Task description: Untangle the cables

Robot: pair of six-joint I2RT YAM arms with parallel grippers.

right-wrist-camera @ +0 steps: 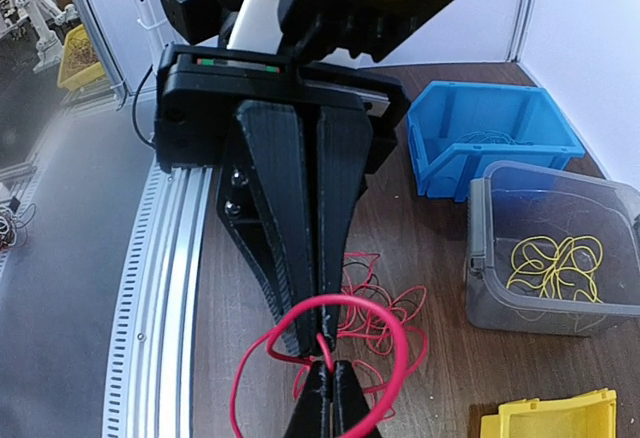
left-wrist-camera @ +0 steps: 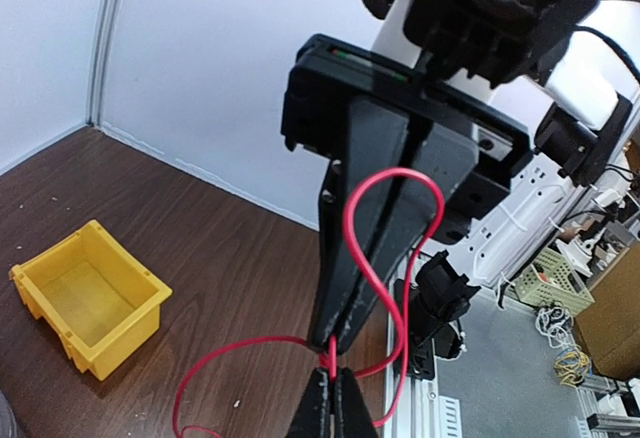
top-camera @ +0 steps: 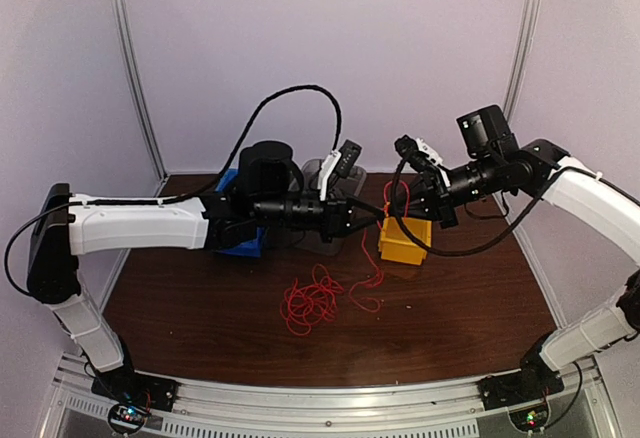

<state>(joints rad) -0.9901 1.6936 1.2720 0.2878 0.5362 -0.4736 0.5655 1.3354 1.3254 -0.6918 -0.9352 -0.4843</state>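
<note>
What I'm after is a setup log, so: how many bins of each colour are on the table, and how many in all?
Yellow bin: 1
Blue bin: 1
Clear bin: 1
Total: 3

Both arms have long white shells between black joints. The left arm [top-camera: 140,226] carries a black cylindrical housing [top-camera: 265,163] near its wrist; the right arm [top-camera: 590,198] a boxy black camera block [top-camera: 485,130]. A thick black cable [top-camera: 300,93] arcs off the left wrist. The left tool [right-wrist-camera: 318,330] and right tool [left-wrist-camera: 335,341] each have two flat, tapering black fingers [right-wrist-camera: 270,208] under a black crossbar [right-wrist-camera: 270,83] with a thin green marking [right-wrist-camera: 205,61]. Coloured lights [top-camera: 125,418] glow on the bases [top-camera: 128,390].
</note>
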